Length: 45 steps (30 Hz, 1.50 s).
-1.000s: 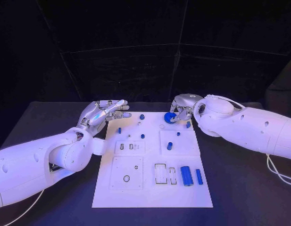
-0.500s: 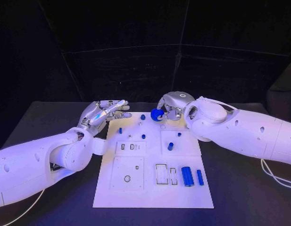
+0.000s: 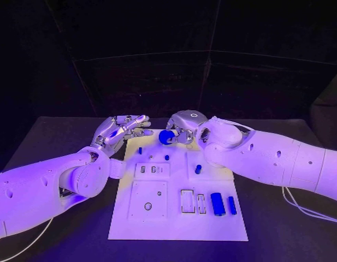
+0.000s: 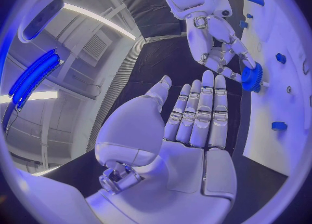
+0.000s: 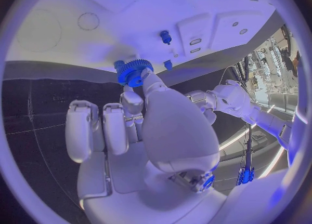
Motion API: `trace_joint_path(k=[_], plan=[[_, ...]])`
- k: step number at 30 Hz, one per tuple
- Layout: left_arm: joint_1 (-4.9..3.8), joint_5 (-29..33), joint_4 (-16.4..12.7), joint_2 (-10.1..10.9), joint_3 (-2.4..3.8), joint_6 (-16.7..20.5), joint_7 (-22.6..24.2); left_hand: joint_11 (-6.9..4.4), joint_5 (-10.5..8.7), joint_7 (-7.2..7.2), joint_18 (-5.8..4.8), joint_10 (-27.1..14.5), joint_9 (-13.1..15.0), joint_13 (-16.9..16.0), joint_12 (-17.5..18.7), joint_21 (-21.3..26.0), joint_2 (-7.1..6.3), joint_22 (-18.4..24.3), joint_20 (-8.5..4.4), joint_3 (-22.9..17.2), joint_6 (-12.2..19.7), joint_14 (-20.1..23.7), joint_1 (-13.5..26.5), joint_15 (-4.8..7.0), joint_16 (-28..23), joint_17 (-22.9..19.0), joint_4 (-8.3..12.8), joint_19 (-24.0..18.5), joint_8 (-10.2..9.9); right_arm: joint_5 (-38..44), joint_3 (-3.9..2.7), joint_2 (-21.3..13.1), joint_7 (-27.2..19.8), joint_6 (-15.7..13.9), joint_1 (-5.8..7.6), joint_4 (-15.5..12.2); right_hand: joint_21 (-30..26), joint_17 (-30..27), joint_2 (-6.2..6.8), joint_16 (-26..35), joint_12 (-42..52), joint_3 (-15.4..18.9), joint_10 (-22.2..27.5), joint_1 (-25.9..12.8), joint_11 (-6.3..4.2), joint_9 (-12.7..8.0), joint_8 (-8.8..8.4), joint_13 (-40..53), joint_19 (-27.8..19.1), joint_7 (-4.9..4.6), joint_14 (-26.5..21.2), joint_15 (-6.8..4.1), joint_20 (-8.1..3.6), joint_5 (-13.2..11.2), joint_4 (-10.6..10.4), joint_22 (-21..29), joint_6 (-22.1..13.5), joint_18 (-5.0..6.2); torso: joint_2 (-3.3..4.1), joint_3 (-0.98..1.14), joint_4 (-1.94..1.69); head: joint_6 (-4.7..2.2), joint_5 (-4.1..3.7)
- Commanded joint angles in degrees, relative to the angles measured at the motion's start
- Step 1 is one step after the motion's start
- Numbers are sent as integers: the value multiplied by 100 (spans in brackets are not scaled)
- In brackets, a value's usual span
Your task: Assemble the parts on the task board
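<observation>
Gear (image 3: 166,136) in blue, toothed round its rim, sits pinched in the fingertips of the right robot hand (image 3: 182,126), which hangs above the far end of the task board (image 3: 176,218). In the right wrist view the gear (image 5: 134,71) is gripped at the tips of the fingers (image 5: 132,101), close over the board's white surface (image 5: 195,5); whether it touches the board cannot be told. The left wrist view shows the same gear (image 4: 251,76) at the ends of the right robot hand (image 4: 218,47), near the board's edge.

The left robot hand (image 3: 119,132) holds nothing, its fingers straight and lying close beside each other, thumb apart, palm turned up in the left wrist view (image 4: 185,130). It is just beside the board's far left corner, above the black desk (image 3: 50,142).

On the board several small blue pegs (image 3: 198,169) stand or lie near the middle and far end. Toward the near right corner lie a thick blue cylinder (image 3: 217,203) and a thinner blue bar (image 3: 232,205) side by side, next to rectangular slots (image 3: 186,201).
</observation>
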<state>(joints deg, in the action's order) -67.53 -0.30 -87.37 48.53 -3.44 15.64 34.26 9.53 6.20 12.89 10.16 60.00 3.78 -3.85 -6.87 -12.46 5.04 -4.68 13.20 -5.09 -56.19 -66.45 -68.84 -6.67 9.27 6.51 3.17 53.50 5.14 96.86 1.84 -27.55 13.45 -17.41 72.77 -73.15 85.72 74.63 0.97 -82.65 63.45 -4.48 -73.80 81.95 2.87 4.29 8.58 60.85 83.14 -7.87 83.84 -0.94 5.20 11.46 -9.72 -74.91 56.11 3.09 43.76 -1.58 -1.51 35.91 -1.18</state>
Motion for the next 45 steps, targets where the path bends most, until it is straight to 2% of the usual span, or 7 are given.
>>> trace_joint_path(k=[1, 6, 20, 30, 35, 39, 45], plan=[[-10, -33, 6, -12, 4, -38, 71, 0, 23, -3, 45, 56, -6, 8, 24, 17, 22, 8, 14, -17, -26, -43, -42, 0, -32, 5, 25, 43, -26, 84, -1, 53, 1, 216, -23, 68, 31, 7, 33, -36, -13, -9, -11, -83, 16, 0, 17, -1, 27, -26, 336, -19, 8, -38, -22, -575, 13, -95, 3, 5, -6, 6, 0], [-10, -33, 18, -18, 4, -46, 65, 0, 23, -3, 45, 56, -6, 8, 24, 17, 22, 8, 14, -17, -26, -43, -42, 0, -32, 5, 25, 43, -26, 90, -2, 146, -7, 269, -66, 155, 32, 16, 47, -40, -25, -9, -3, -96, 17, -3, 10, -11, 28, -28, 338, -18, 9, -37, -27, -577, 9, -95, -2, 10, 17, 18, 16], [-10, -33, 39, -41, 4, -64, 20, -1, 22, -4, 45, 60, -6, 9, 29, 22, 27, 13, 12, -38, -28, -48, -48, 1, -38, 9, 40, 50, -30, 231, -5, 299, 38, 298, -89, 332, 31, 19, 87, -41, -71, -24, 32, -110, 24, -19, -29, -47, 26, -37, 337, -13, 14, -25, -26, -577, -35, -95, -2, 10, 16, 33, 6], [-11, -33, 41, -53, 4, -94, -31, -1, 22, -4, 45, 60, -6, 9, 30, 22, 26, 14, 12, -39, -28, -49, -47, 1, -39, 9, 41, 50, -31, 160, -5, 412, 42, 520, -89, 501, -10, -31, 293, -10, -368, 34, 280, -453, 149, -64, -462, -299, -46, -163, 317, 92, 105, -265, -198, -495, -664, -75, -3, 5, 2, 38, 39], [-11, -33, 40, -47, 4, -91, -41, -1, 22, -4, 45, 60, -6, 9, 30, 22, 26, 14, 12, -39, -28, -49, -47, 1, -39, 9, 41, 50, -31, 113, -5, 417, 2, 563, -89, 501, -16, -31, 431, -6, -404, 194, 328, -731, 183, -48, -496, -334, -54, -193, 314, 124, 141, -272, -403, -488, -774, -73, -1, 6, 9, 47, 75], [-11, -33, 38, -46, 4, -92, -43, -1, 22, -4, 45, 60, -6, 9, 30, 22, 26, 14, 12, -39, -28, -49, -47, 1, -39, 9, 41, 50, -31, 98, -5, 384, -15, 445, -89, 463, -13, -19, 427, -10, -375, 240, 321, -815, 196, -36, -486, -305, -48, -205, 316, 136, 155, -251, -515, -498, -747, -74, -2, 8, 12, 47, 62], [-11, -33, 39, -36, 4, -95, -42, 0, 21, -3, 45, 60, -7, 9, 32, 24, 27, 16, 12, -45, -28, -50, -45, 1, -42, 10, 44, 53, -33, 9, -5, 112, -106, -78, -90, 188, 16, 47, 367, -44, -201, 254, 211, -825, 196, -5, -432, -132, -2, -204, 331, 140, 164, -98, -596, -561, -602, -88, -9, 18, 19, 32, 62]])
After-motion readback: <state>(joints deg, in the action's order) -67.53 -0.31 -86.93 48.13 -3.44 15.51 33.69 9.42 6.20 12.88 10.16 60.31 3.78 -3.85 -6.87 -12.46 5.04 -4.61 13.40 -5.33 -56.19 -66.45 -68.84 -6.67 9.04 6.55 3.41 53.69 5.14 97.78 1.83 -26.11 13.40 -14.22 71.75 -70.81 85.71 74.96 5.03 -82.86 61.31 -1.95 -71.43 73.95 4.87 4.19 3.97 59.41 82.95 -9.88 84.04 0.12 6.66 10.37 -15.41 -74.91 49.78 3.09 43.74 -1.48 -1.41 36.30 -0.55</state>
